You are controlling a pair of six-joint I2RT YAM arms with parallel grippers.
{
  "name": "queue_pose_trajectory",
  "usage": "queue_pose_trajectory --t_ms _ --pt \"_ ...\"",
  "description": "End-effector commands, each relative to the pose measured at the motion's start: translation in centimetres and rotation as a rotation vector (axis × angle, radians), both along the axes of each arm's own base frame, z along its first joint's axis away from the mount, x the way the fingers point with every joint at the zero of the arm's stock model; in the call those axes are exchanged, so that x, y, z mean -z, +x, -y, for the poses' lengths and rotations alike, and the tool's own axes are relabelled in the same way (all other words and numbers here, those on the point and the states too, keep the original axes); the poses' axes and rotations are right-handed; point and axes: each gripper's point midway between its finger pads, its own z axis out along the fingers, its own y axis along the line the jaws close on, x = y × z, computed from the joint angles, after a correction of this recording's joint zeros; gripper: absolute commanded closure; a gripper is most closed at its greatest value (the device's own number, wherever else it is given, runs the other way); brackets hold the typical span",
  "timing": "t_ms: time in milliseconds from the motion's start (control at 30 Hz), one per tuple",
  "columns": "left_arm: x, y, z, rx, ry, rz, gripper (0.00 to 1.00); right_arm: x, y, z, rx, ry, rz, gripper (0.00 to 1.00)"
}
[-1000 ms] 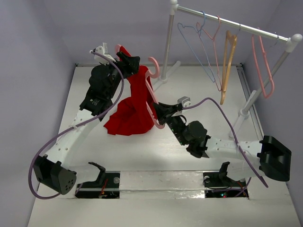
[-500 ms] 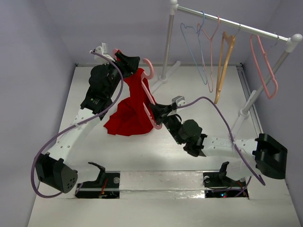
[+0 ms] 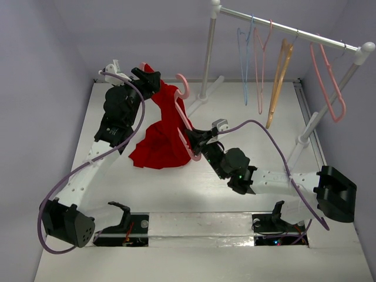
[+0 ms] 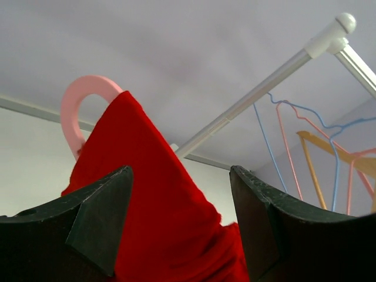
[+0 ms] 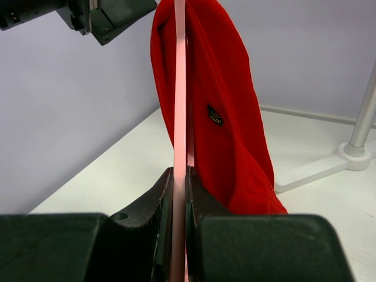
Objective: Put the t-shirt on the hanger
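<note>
Top external, t-shirt draped on hanger, rail of spare hangers behind.

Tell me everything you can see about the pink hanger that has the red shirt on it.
The pale pink thin plastic hanger is held up in the air, tilted, its curved hook uppermost and bare. The bright red cloth t-shirt drapes over its upper part, hiding much of the frame; one slim arm shows along the cloth's edge. The right gripper is shut on its lower end, the bar pinched in its jaws.
</note>
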Motion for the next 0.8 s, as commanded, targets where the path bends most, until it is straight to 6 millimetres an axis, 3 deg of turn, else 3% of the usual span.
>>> queue_pose_trajectory --t_ms 0,267,433,533,600,633,767 --pt "-1.8 0.5 0.2 0.021 -0.014 0.045 0.36 -5.2 -0.5 0.5 -0.014 0.133 0.071 1.00" --pt "-1.3 2.4 1.4 0.059 -0.011 0.021 0.40 -5.5 -0.6 0.2 -0.025 0.137 0.074 1.00" --pt "-0.3 2.8 2.4 0.105 -0.034 0.021 0.51 -5.5 -0.5 0.0 -0.026 0.141 0.072 1.00" --pt "1.4 2.3 3.4 0.167 -0.048 0.002 0.58 -5.5 -0.2 -0.4 -0.018 0.139 0.072 1.00" --pt "1.4 1.5 4.0 0.197 -0.065 0.012 0.62 -5.8 0.2 -0.5 -0.005 0.143 0.073 1.00" --pt "1.5 0.7 5.1 0.228 -0.068 0.012 0.63 -5.8 0.3 -0.7 -0.002 0.142 0.072 1.00" --pt "2.1 -1.8 6.3 0.271 -0.084 0.013 0.65 -5.6 1.0 -1.4 0.021 0.142 0.061 1.00"
